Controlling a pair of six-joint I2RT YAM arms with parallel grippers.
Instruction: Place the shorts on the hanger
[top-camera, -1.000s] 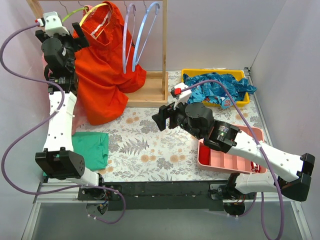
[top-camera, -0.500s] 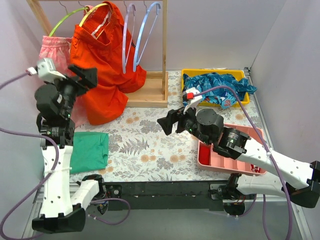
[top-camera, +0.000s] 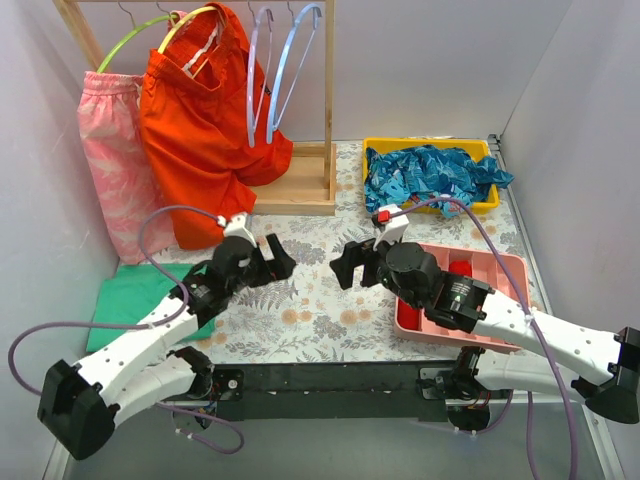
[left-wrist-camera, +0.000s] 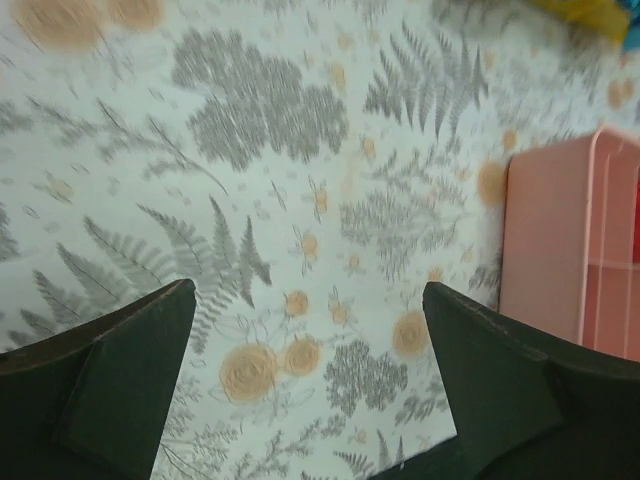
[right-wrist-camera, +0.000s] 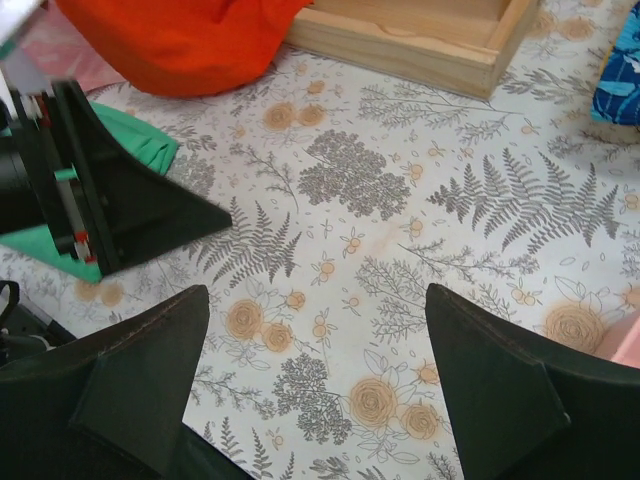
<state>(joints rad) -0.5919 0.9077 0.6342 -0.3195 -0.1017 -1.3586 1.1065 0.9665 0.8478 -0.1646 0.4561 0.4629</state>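
Your left claw (top-camera: 277, 258) is released: the jaws stand wide apart with nothing between them, and the left wrist view shows only the floral mat (top-camera: 310, 305) under them plus a corner of the pink tray (left-wrist-camera: 560, 250) off to the right and a bit of the yellow bin and blue cloth at the top right. Your right claw (top-camera: 345, 268) is also released and empty, well above the mat. The two claws face each other across the middle of the mat, near but not touching, and the right wrist view catches the left claw's dark finger pointing in from the left. The shorts (top-camera: 200, 130) are on the wooden rack (top-camera: 328, 110) at the back left, draped over the yellow hanger (top-camera: 190, 22). The hanger's arc shows above the waistband and white trim is visible at the top. The lower part of the shorts bunches down onto the mat and against the rack's base. Neither claw touches the shorts or the hanger; both are well apart from the rack. The pink shorts (top-camera: 115, 170) hang just left of them on the green hanger (top-camera: 135, 35), and two pale hangers (top-camera: 258, 70) hang just to the right. A folded green cloth (top-camera: 135, 300) lies on the mat beside your left arm. The blue cloth (top-camera: 430, 175) sits in the yellow bin (top-camera: 385, 146) at the back right. The pink tray lies under your right arm.
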